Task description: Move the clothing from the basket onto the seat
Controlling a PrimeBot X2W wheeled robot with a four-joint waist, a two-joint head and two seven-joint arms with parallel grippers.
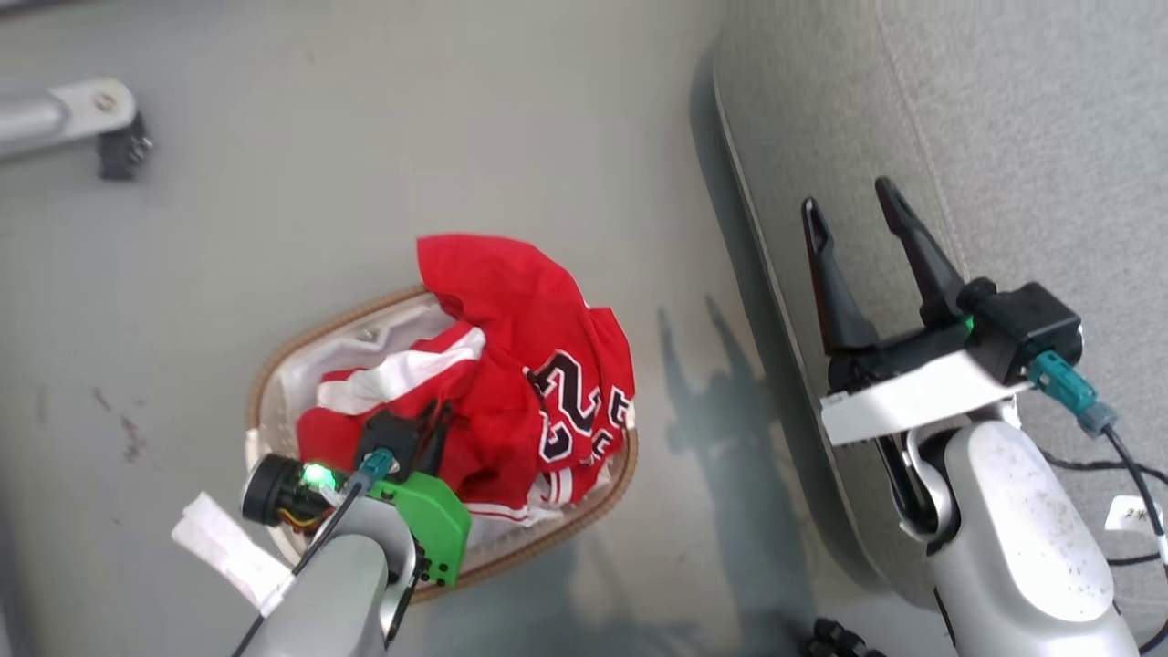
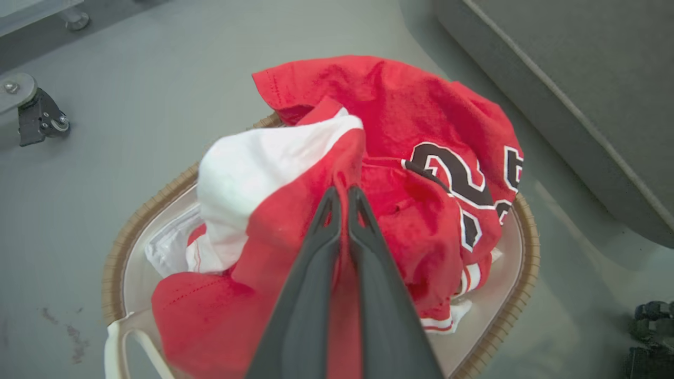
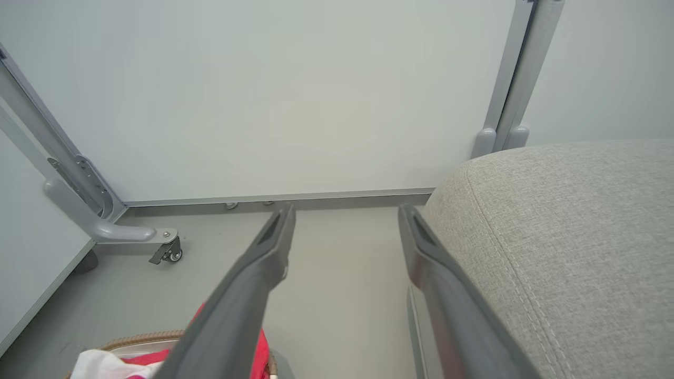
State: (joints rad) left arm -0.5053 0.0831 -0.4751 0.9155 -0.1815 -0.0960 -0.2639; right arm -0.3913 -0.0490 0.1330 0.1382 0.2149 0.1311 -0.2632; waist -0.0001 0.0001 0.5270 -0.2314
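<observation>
From the head view, an oval white plastic laundry basket with a brown woven rim (image 1: 301, 336) sits on the grey floor (image 1: 365, 137). It is heaped with soft red clothing (image 1: 511, 328), all of it in or draped over the basket. One piece is a red jersey with a black, white-edged number 23 (image 1: 570, 406), hanging over the rim on the side nearer the large light grey fabric seat cushion (image 1: 1004, 137). The other is a red garment with a broad white band (image 1: 401, 374). The left gripper (image 1: 424, 429) reaches down into the pile. The right gripper (image 1: 849, 201) hangs above the cushion's edge with its fingers spread wide and nothing in them. A grey metal frame foot with a black caster (image 1: 119, 146) stands well apart on the floor.

In the left wrist view, the two dark fingers are pressed almost together on a fold of the banded garment, with a thin strip of red cloth between them. The fabric is bunched up around the tips, and the jersey lies just beside them.

In the right wrist view, the fingers stand far apart and empty. The cushion is close on one side and a pale wall (image 3: 289, 95) lies ahead. A sliver of the basket and red cloth shows at the bottom corner.
</observation>
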